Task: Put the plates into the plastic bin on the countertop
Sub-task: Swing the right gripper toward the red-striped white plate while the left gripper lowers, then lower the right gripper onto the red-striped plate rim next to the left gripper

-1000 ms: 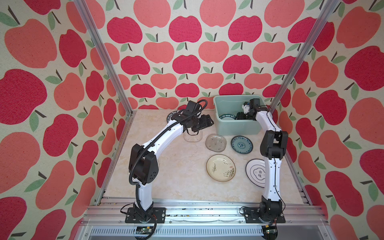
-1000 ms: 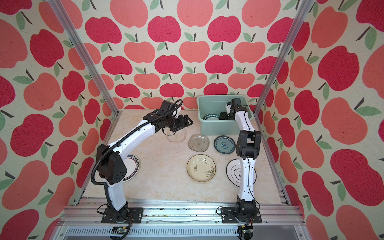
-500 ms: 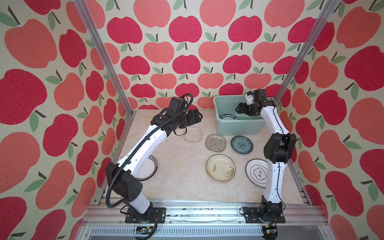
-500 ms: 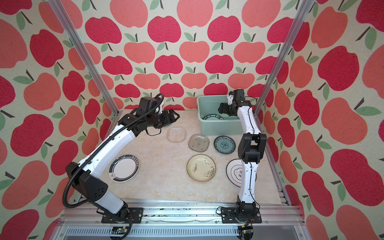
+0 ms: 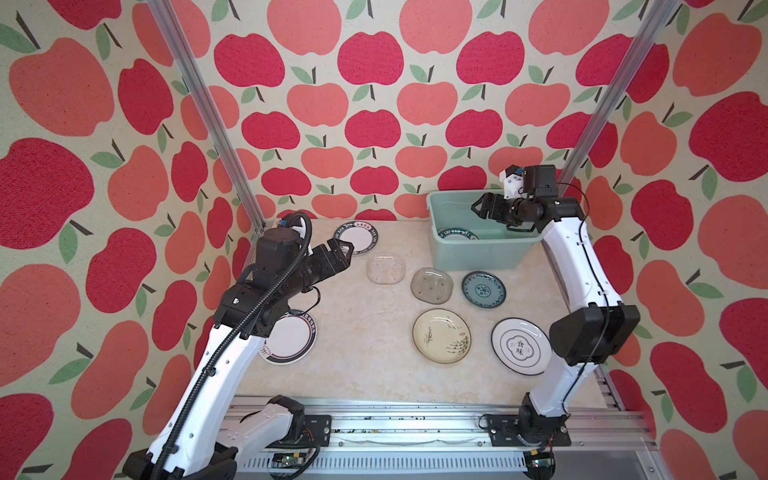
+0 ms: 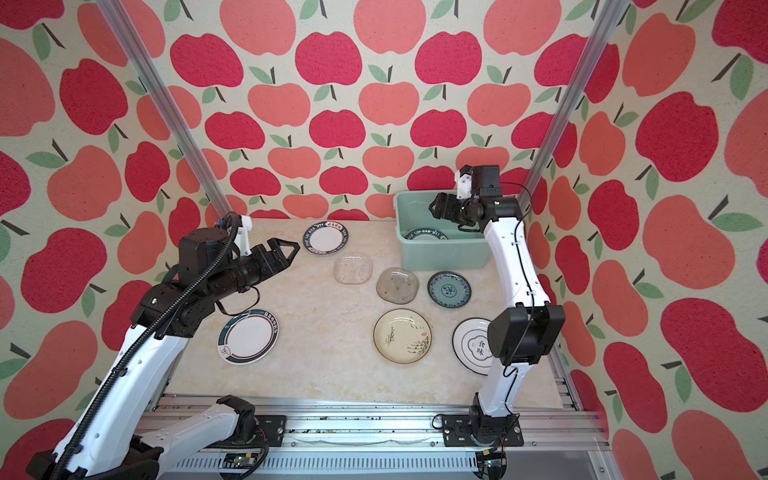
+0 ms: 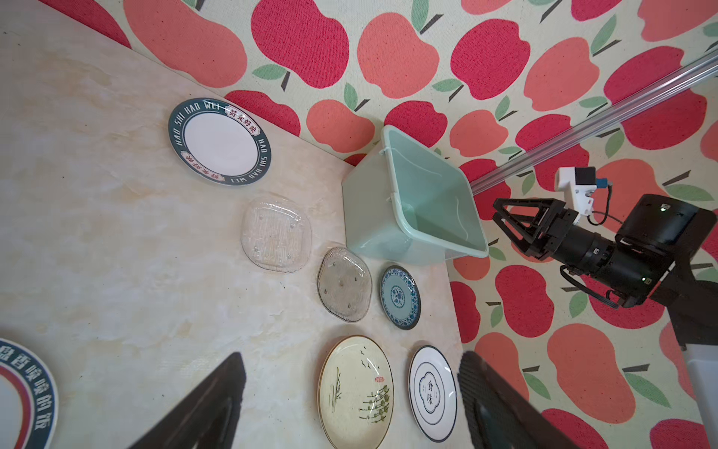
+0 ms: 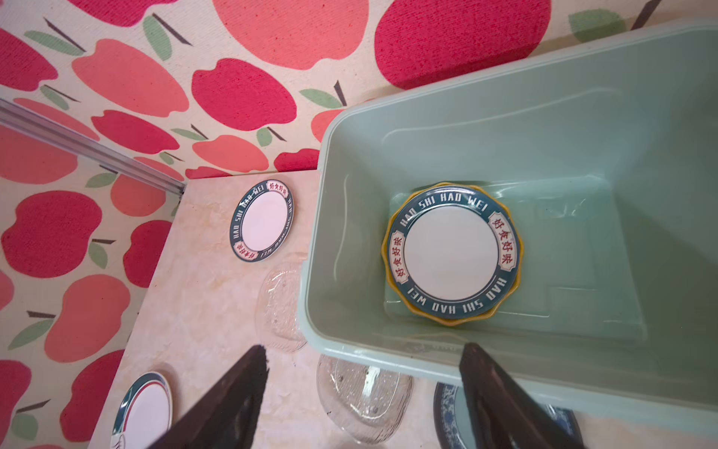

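The mint-green plastic bin (image 5: 478,253) (image 8: 349,163) stands at the back right of the countertop (image 5: 361,374). Inside it a white plate with a lettered rim (image 8: 452,252) lies on a yellow scalloped plate (image 8: 389,278). On the countertop lie another lettered plate (image 5: 356,237), two clear glass plates (image 5: 386,269) (image 5: 432,285), a teal patterned plate (image 5: 483,289), a cream ink-drawn plate (image 5: 441,336), a white plate with characters (image 5: 519,345) and a dark-rimmed white plate (image 5: 289,338). My left gripper (image 5: 343,247) (image 7: 351,359) hovers open and empty near the back lettered plate. My right gripper (image 5: 478,205) (image 8: 365,350) hangs open and empty above the bin.
Apple-patterned walls enclose the countertop on three sides, with slanted aluminium posts (image 5: 208,112) (image 5: 611,95) at the back corners. An aluminium rail (image 5: 395,419) carrying both arm bases runs along the front edge. The right arm's elbow (image 5: 590,332) overhangs the white plate with characters.
My left gripper has drawn back to the left, away from the bin and the glass plates. My right gripper has risen out of the bin, leaving the lettered plate inside.
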Available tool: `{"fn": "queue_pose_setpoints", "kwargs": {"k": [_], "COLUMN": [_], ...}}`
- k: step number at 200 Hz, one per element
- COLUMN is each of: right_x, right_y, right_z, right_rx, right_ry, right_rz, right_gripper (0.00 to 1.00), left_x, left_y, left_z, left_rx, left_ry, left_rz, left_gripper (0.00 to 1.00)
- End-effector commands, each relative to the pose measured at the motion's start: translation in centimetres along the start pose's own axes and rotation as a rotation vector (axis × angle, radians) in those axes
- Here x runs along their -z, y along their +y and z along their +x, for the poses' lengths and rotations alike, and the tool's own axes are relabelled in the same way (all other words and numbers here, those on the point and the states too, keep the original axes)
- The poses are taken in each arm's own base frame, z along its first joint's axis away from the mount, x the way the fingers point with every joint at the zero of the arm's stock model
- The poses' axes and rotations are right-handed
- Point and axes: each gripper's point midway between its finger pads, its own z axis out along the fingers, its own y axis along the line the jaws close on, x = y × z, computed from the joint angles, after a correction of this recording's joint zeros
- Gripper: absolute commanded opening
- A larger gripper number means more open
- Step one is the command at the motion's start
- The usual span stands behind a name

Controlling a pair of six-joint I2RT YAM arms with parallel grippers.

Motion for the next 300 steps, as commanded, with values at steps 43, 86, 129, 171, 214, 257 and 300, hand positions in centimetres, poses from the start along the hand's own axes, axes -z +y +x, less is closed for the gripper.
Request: {"fn": "queue_pose_setpoints", "kwargs": {"k": [43, 86, 129, 171, 214, 257, 300], "right_x": [7.7, 10.1, 9.9, 7.1, 2.0, -3.2, -8.0], "right_y": [1.6, 0.2, 0.8, 5.1, 14.7, 24.4, 31.9], "right_z": [8.7, 14.4, 15.9, 17.6, 20.8, 23.2, 27.2], "right_rx": [-0.057, -0.082, -0.171, -0.216, -0.171, -0.116, -0.107], "right_ry": [0.170, 0.258, 0.253, 0.284, 0.371, 0.433, 0.521], "right_rz": [0.003, 0.059, -0.007, -0.149, -0.327, -0.464, -0.584], "right_gripper": [0.79, 0.79, 0.78, 0.75, 0.74, 0.72, 0.69], "left_x": [1.2, -0.3, -2.3, -2.8, 0.4, 4.8, 6.7], "left_y": [0.5, -0.8, -1.9, -0.5, 5.7, 10.7, 12.5], "left_z": [6.8, 9.4, 11.9, 12.9, 11.7, 10.7, 10.0], "left_rx": [0.065, 0.052, 0.050, 0.057, 0.121, 0.226, 0.272], "left_ry": [0.243, 0.328, 0.392, 0.393, 0.255, 0.127, 0.099], "left_rz": [0.085, 0.120, 0.132, 0.057, -0.229, -0.396, -0.452], "left_gripper": [0.88, 0.88, 0.87, 0.87, 0.87, 0.87, 0.87]}}
